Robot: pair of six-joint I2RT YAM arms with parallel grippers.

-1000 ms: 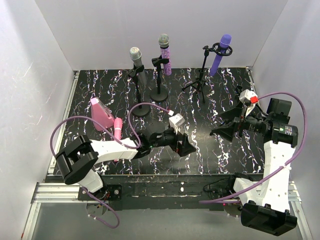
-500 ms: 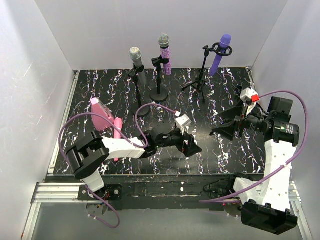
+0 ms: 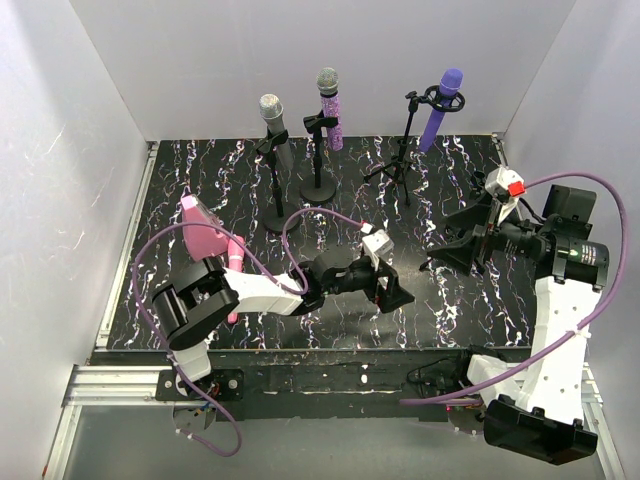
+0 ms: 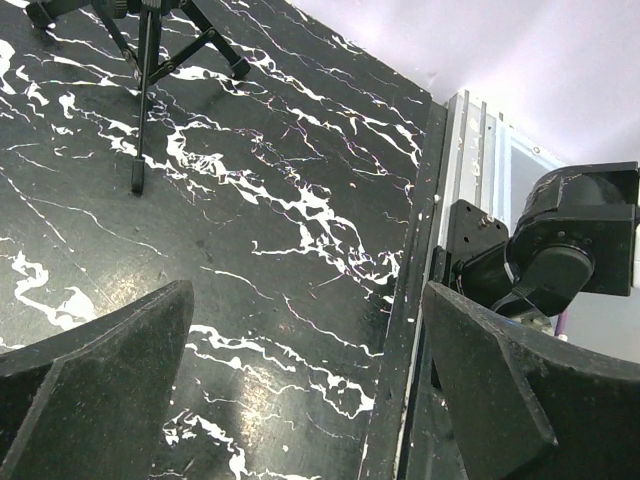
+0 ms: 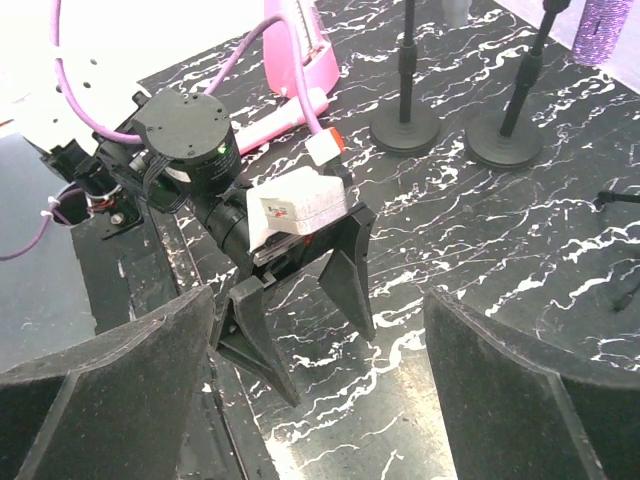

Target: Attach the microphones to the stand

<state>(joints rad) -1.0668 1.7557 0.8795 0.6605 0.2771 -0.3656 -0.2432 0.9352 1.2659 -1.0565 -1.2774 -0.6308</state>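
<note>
The silver-grey microphone [image 3: 272, 115] and the glittery pink-purple microphone [image 3: 329, 105] sit clipped on round-base stands [image 3: 318, 189] at the back. The purple microphone [image 3: 441, 105] sits in the tripod stand [image 3: 400, 160]. The plain pink microphone [image 3: 235, 262] lies flat on the table at the left, against a pink wedge [image 3: 203, 228]. My left gripper [image 3: 395, 292] is open and empty, low over the front middle of the table, far from the pink microphone. My right gripper [image 3: 450, 240] is open and empty at the right, facing the left gripper [image 5: 330, 365].
The tripod's legs [image 4: 150, 60] spread over the back right of the marbled table [image 3: 430, 310]. White walls enclose three sides. The table's front edge and metal rail [image 4: 440, 250] lie on the near side of the left gripper. A purple cable [image 3: 300, 225] loops over the left arm.
My left gripper has swung right along the table's front and further from the pink microphone. My right gripper has lifted slightly.
</note>
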